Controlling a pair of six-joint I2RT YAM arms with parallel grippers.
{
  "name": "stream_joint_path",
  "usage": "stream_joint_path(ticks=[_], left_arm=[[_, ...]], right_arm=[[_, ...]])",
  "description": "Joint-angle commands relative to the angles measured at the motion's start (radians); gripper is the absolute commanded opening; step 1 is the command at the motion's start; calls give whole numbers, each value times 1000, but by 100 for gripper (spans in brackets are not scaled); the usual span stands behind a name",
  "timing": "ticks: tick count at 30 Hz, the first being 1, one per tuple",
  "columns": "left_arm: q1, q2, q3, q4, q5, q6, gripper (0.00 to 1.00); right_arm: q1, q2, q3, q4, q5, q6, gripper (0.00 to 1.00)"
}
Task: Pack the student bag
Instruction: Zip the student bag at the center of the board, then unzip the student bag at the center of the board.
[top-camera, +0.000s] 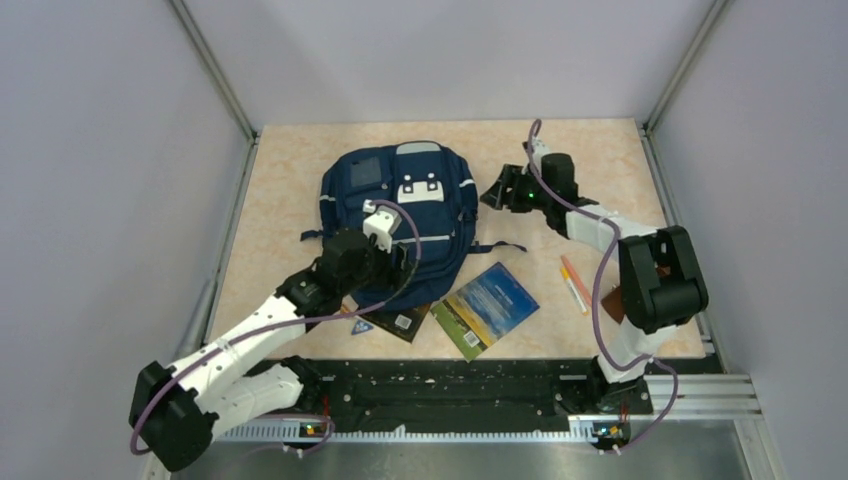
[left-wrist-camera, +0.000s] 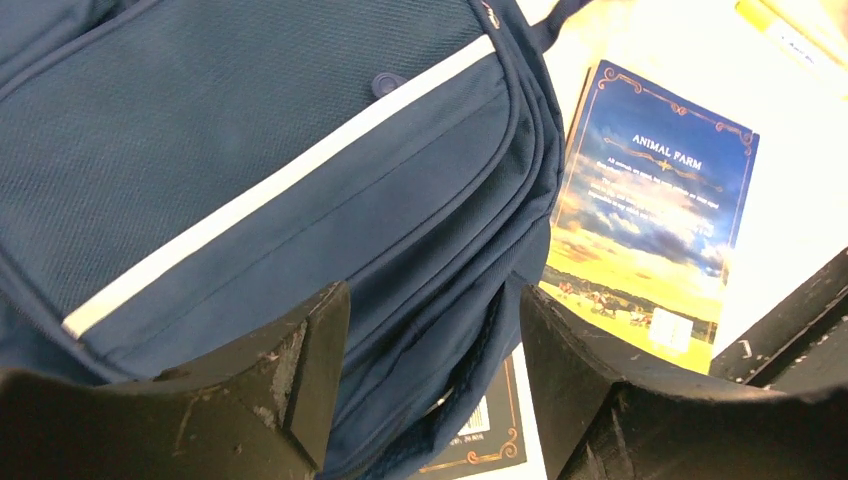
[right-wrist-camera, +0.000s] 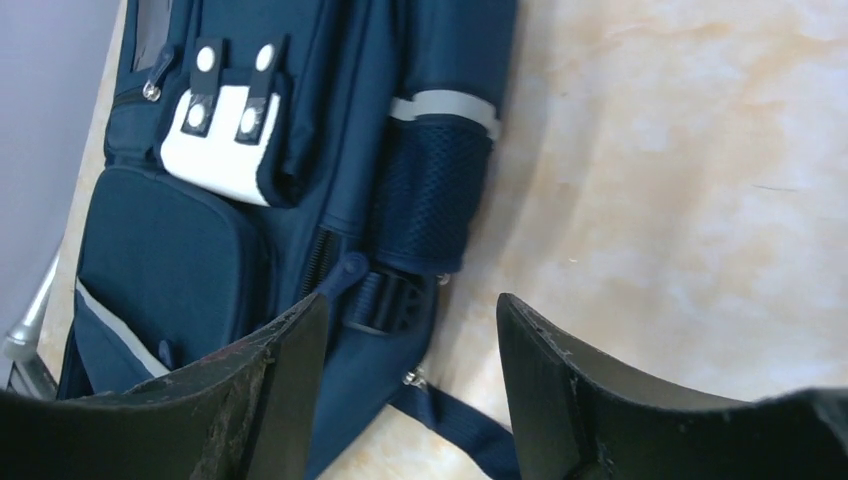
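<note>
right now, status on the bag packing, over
Left gripper open over near edge of student bag; right gripper open at its right side; both empty. Animal Farm book and pens lie outside. Dark book partly under the bag.

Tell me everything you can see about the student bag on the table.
The student bag is a large navy fabric backpack lying flat on the table, front face up. It has front pockets crossed by pale reflective stripes, a white patch with snap tabs, a mesh side pocket and loose straps. A dark book is partly under its near edge. The left end effector hangs open just above it.
</note>
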Motion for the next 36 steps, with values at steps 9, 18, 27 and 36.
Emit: stream_joint_path(ticks=[9,18,27,36], left_arm=[[-4,248,84,210,125,201,69],[-26,304,70,259,19,306,76],[-69,343,79,268,-157,364,77],[-84,379,91,264,-219,365,78]], right_arm=[[158,166,193,-100,192,61,53],[206,196,231,-123,221,62,49],[245,176,231,-165,295,51,45],[248,145,211,-118,231,87,48]])
